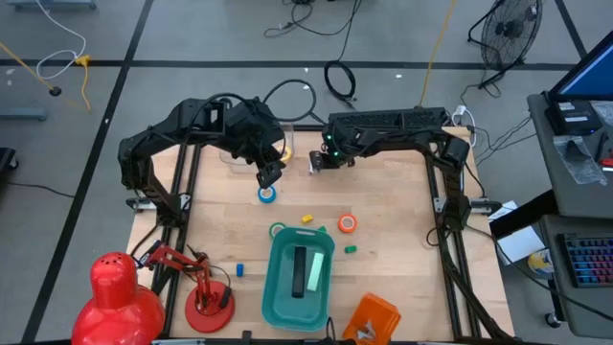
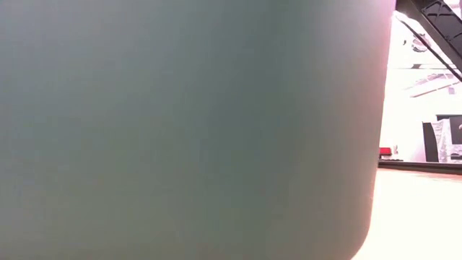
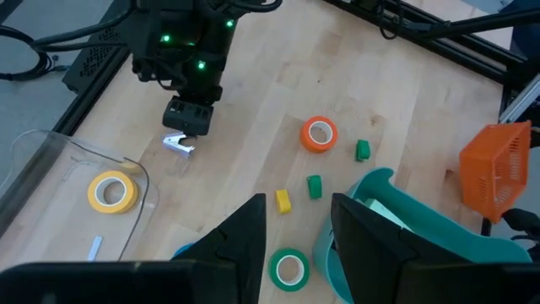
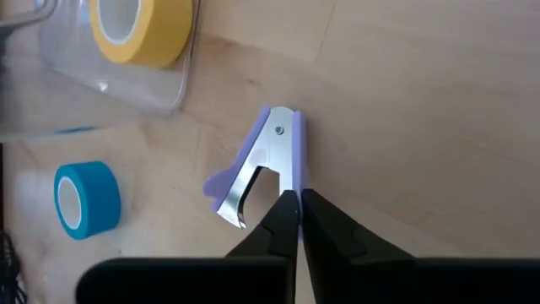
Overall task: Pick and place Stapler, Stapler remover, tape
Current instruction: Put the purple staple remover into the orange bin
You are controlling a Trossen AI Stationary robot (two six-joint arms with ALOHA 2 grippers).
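My right jaws (image 4: pixel 299 221) are pressed together with their tips at the near end of the stapler remover (image 4: pixel 268 160), and one of its arms is caught between them; the remover is in their grip, low at the wooden worktop (image 4: pixel 422 101). It sits at the far side of the worktop, just beside a clear tray (image 4: pixel 160 84) that holds the yellow tape (image 4: pixel 139 25), with the blue tape (image 4: pixel 84 198) on the bare wood nearby.

I judge the remover to be light, stiff and awkward: thin metal claws under a lilac plastic shell, sprung, with slick curved sides. Closing across the claws would likely let it squirt out or spin. The broad plastic body near the rivet looks like the better place to pinch, from both flat sides.

My left jaws (image 3: pixel 295 245) hang partly open and empty above the middle of the worktop, waiting over the blue roll. From there I see the orange tape (image 3: pixel 319 134) and green tape (image 3: pixel 289 268) lying loose near the teal bin (image 1: pixel 298 280). A dark, long object, probably the stapler (image 1: pixel 300 270), already rests inside that bin.
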